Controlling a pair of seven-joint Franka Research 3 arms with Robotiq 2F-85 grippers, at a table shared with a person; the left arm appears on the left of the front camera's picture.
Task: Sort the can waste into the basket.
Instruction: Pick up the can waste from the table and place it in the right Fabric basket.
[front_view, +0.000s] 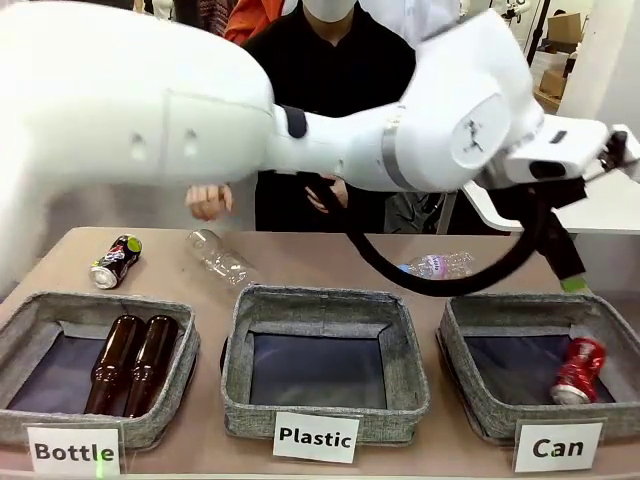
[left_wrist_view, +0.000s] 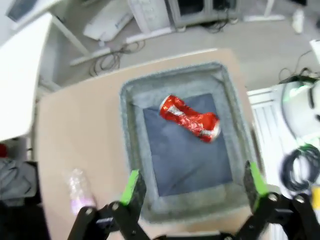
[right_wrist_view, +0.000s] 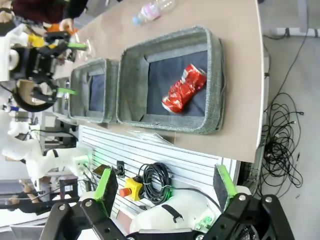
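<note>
The crushed red can (front_view: 578, 370) lies in the right part of the grey basket (front_view: 458, 330) behind the "Can" card (front_view: 557, 447). Its silver top shows from above as the red can (left_wrist_view: 190, 119), inside the basket (left_wrist_view: 131, 131). My left gripper (left_wrist_view: 192, 186) hangs open and empty above this basket; one green fingertip (front_view: 572, 284) shows over its far rim. The black printed can (front_view: 116, 261) lies on the table at the far left. My right gripper (right_wrist_view: 164, 182) stands open and empty off the table's side, looking at the red can (right_wrist_view: 184, 89) in the basket (right_wrist_view: 216, 75).
The "Bottle" bin (front_view: 30, 320) holds two brown bottles (front_view: 130, 362). The "Plastic" bin (front_view: 238, 350) is in the middle. A clear bottle (front_view: 222, 258) and a pink-labelled bottle (front_view: 440, 265) lie behind the bins. The person's hands (front_view: 208, 201) rest at the far edge.
</note>
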